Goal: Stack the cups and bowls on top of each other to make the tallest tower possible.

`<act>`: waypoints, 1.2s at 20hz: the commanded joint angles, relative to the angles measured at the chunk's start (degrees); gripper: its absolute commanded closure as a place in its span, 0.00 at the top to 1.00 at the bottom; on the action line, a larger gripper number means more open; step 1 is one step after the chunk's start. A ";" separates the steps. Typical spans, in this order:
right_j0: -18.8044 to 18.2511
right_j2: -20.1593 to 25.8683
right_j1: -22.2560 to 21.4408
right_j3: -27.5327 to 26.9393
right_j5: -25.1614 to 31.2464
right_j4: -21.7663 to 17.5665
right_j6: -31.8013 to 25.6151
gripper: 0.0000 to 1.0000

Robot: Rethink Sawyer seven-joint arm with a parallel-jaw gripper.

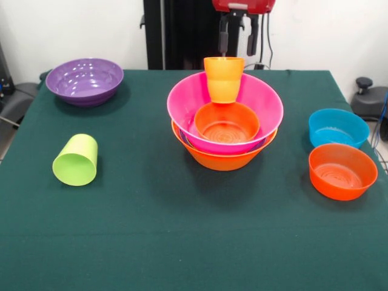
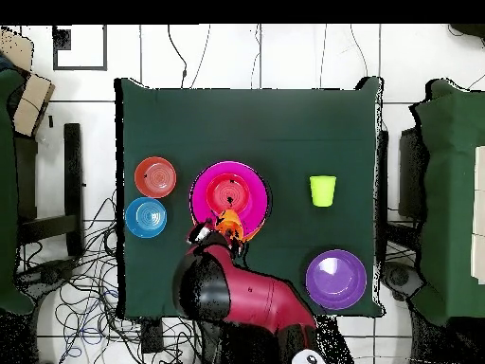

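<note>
Two dark fingers (image 1: pixel 224 41) hang apart above the orange cup (image 1: pixel 224 79), holding nothing. This cup stands inside the pink bowl (image 1: pixel 260 100) of the tower (image 1: pixel 225 154), behind a small red-orange bowl (image 1: pixel 227 123), at the tabletop (image 1: pixel 182 230) centre.

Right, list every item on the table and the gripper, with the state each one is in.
orange cup: upright, in the pink bowl at its far wall
pink bowl: upright, nested in the tower
small red-orange bowl: upright, inside the pink bowl
yellow-orange bowl: upright, tower base
lime green cup: on its side
purple bowl: upright, alone
blue bowl: upright
red-orange bowl: upright
gripper: open, above the orange cup
</note>
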 commanded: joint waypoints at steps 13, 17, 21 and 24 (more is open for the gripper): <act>-3.48 4.88 3.87 2.82 0.10 -0.98 7.26 1.00; -2.83 4.35 4.34 1.78 0.77 -0.45 7.18 1.00; -2.01 3.71 4.70 1.15 1.07 0.01 7.34 1.00; -1.71 3.43 4.87 0.52 1.73 0.26 7.14 1.00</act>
